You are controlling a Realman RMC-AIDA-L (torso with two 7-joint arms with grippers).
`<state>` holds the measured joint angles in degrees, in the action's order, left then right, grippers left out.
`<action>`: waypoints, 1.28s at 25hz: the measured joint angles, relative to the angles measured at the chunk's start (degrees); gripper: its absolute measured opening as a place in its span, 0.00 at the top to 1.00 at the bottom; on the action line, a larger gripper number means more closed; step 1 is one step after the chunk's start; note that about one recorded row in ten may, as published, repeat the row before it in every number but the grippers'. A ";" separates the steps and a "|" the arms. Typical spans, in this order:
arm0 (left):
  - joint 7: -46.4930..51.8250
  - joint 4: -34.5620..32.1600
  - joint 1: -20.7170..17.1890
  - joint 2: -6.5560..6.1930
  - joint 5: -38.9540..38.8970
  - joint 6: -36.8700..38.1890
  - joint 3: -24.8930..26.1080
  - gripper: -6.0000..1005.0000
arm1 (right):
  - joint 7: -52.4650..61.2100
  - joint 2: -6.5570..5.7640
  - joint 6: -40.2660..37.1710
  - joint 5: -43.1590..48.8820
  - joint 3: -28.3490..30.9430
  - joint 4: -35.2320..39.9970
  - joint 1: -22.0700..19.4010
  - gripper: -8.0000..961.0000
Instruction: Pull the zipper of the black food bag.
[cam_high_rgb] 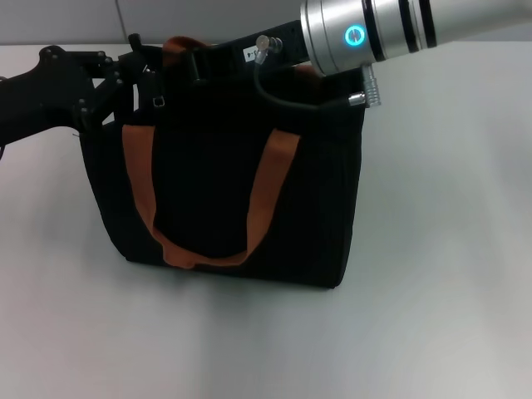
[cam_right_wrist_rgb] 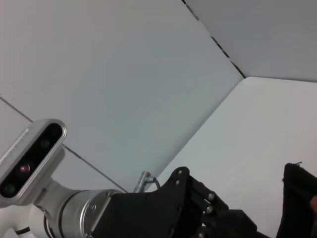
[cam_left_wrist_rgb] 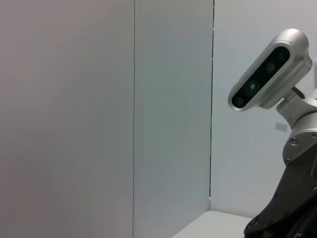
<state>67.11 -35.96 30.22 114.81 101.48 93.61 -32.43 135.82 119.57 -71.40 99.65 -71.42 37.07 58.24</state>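
Observation:
The black food bag (cam_high_rgb: 224, 191) stands upright mid-table, with one orange-brown handle (cam_high_rgb: 258, 199) hanging down its front. My left gripper (cam_high_rgb: 137, 75) reaches in from the left and sits against the bag's top left corner. From the upper right, my right gripper (cam_high_rgb: 204, 60) lies along the bag's top edge, near the rear handle (cam_high_rgb: 179, 46). The zipper is hidden behind the grippers. The right wrist view shows the left gripper (cam_right_wrist_rgb: 198, 210) and a corner of the bag (cam_right_wrist_rgb: 299, 203). The left wrist view shows the right arm's silver wrist camera and black gripper (cam_left_wrist_rgb: 290, 208).
The bag rests on a white table (cam_high_rgb: 432, 249), with open surface in front and to the right. A grey panelled wall (cam_left_wrist_rgb: 99, 99) stands behind. The right arm's silver wrist (cam_high_rgb: 374, 29) and cable (cam_high_rgb: 283, 100) hang over the bag's top right.

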 joint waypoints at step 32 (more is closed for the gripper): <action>-0.12 0.09 -0.07 -0.01 0.25 -0.40 -0.05 0.95 | -0.69 -0.05 0.57 0.99 -2.13 1.52 0.32 0.98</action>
<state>66.99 -35.86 30.15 114.80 101.74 93.21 -32.48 135.14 119.52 -70.83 100.64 -73.55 38.58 58.56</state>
